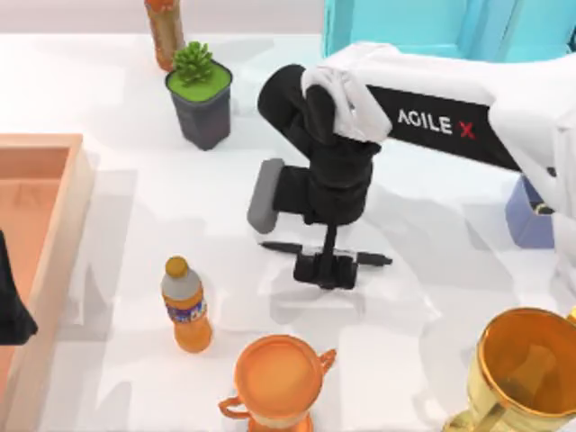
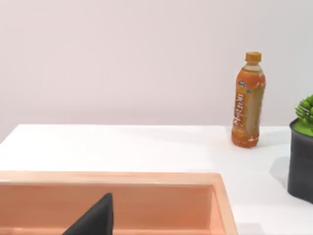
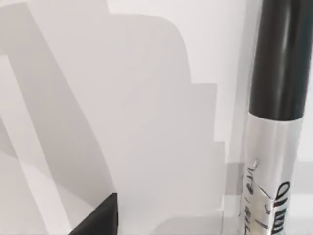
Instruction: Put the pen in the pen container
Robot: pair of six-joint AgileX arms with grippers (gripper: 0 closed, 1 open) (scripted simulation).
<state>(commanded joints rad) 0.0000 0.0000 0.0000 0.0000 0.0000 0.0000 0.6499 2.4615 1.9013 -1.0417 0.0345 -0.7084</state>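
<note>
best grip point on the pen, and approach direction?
Mid-barrel, from straight above. The pen lies flat on the table, long axis running left-right, so the fingers should straddle its thin width. The right gripper is already over its middle; whether it has closed is unclear.

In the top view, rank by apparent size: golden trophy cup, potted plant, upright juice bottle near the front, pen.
1. Golden trophy cup, cut off by the frame.
2. Potted plant.
3. Juice bottle.
4. Pen, slimmest and partly hidden under the right gripper.
</note>
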